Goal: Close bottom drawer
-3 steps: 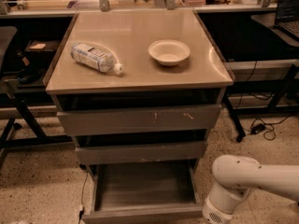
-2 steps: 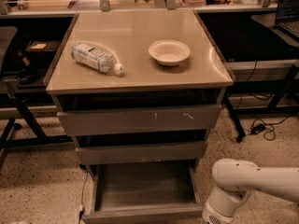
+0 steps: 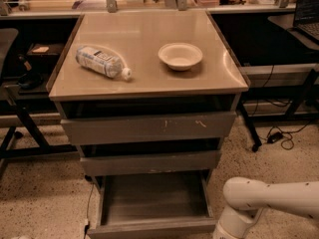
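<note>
The bottom drawer (image 3: 152, 200) of the grey cabinet is pulled far out, showing its shallow empty tray; its low plain front panel (image 3: 149, 228) runs along the lower frame edge. Above it sit the plain middle drawer (image 3: 149, 162) and the top drawer (image 3: 149, 127) with orange scratch marks, both nearly shut. My white arm (image 3: 264, 200) comes in from the lower right, its elbow just right of the open drawer's front corner. The gripper itself lies below the frame edge, out of view.
On the cabinet top (image 3: 149, 78) lie a plastic water bottle (image 3: 102, 62) on its side and a white bowl (image 3: 180, 56). Dark desks stand left and right, with a chair (image 3: 10, 49) at left. Cables (image 3: 279, 138) lie on the speckled floor at right.
My arm has shifted slightly. The drawers, bottle and bowl stand as before.
</note>
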Controlling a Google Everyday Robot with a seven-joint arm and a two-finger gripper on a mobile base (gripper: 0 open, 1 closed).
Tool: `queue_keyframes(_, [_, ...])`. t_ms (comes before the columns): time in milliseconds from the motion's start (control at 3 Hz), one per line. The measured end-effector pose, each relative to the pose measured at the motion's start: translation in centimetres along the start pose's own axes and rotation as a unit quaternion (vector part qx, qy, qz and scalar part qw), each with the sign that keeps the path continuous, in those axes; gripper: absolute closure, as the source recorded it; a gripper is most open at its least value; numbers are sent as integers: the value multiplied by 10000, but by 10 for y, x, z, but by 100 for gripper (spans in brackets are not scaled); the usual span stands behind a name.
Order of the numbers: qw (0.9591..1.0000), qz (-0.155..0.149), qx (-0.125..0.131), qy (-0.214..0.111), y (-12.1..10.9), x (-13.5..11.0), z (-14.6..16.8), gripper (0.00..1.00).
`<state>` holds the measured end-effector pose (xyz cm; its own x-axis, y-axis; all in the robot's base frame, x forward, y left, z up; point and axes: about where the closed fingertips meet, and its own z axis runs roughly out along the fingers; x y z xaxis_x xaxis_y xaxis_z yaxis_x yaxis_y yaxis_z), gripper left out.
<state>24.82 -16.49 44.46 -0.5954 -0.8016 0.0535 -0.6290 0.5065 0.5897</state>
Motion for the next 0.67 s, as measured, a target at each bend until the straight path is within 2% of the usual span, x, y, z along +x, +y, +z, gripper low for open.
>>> queue_keyframes(333, [9982, 438, -411, -66, -27, 7, 58, 100])
queue_keyframes(667, [9934, 799, -813, -101, -50, 14, 108, 100])
